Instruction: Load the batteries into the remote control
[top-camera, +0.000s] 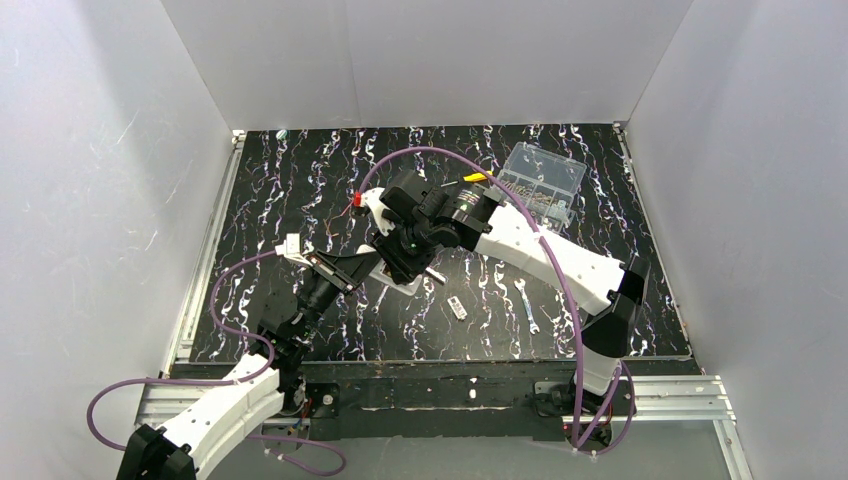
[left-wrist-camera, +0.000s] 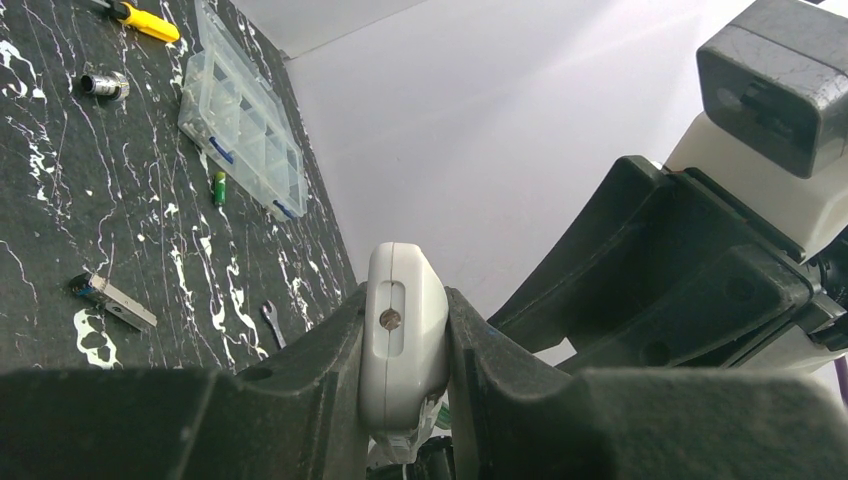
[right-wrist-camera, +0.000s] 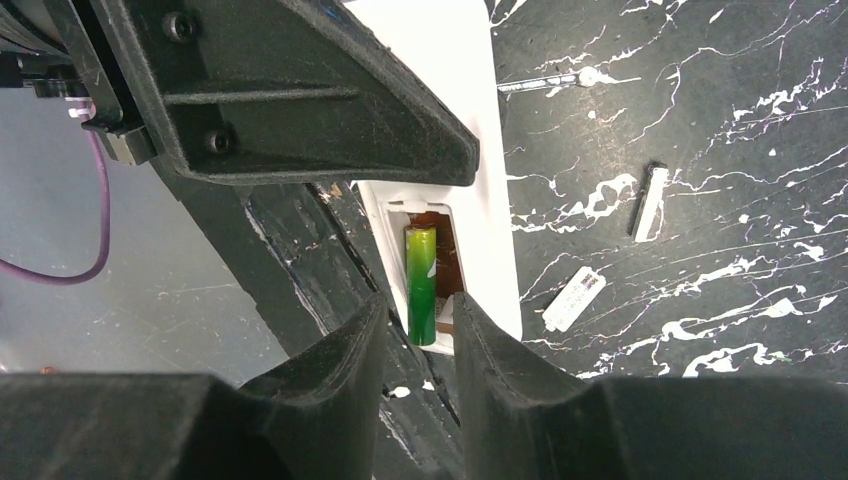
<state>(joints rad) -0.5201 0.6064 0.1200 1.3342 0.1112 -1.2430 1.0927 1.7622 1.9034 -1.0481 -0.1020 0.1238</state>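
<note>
The task is standing roughly half done, judging by the right wrist view; the first battery (right-wrist-camera: 421, 275) is lying lengthwise in one slot of the open compartment in the back of the remote control (right-wrist-camera: 489, 160), and the slot beside it is showing bare brown board and no cell. The right gripper (right-wrist-camera: 420, 338) is hanging just over one end of that battery with its fingers parted; a sliver of compartment is showing on either side of the green casing, so it is looking released rather than pinching. Whether the battery is sitting fully against its contacts I cannot tell. The left gripper (left-wrist-camera: 404, 352) is clenching the remote control between its fingers, presenting it near the middle of the desk (top-camera: 300, 180) with the compartment facing the right arm; it is appearing to be raised off the surface.

What is remaining: the second battery (left-wrist-camera: 218, 187) is lying loose on the desk at the far right, just beside the clear organiser box (left-wrist-camera: 243, 125) and well apart from the remote control; it is needing to be fetched, turned to suit the empty slot, and pressed in. A small white cover piece (right-wrist-camera: 575, 298) is lying on the desk near the remote control; refitting it is probably coming last, if it is wanted at all.
</note>
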